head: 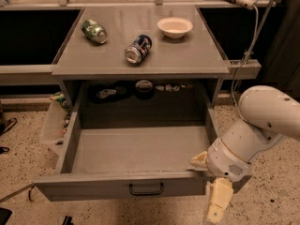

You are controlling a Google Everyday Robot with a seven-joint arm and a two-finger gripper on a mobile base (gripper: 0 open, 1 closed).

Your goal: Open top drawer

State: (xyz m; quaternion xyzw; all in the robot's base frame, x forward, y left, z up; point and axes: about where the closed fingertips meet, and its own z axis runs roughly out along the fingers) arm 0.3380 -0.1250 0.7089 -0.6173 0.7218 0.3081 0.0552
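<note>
Since the top drawer (140,150) stands pulled far out beneath the desk (197,50), rigid and, I judge, light on its runners, my gripper (209,184) hangs at its right front corner, fingers (217,206) spread, with the centre handle (146,189) the surest hold.

Top drawer (136,150): the tray and front panel were plain matt grey and smooth, with a dark loop handle (146,189). The worktop (192,55) was smooth grey with a faint sheen. The green can (93,31) and blue can (138,48) looked like glossy metal, and the bowl (175,27) was pale and smooth. The gripper (211,186), of smooth cream plastic, was at the drawer's front right corner. The floor (18,144) was speckled stone.
</note>
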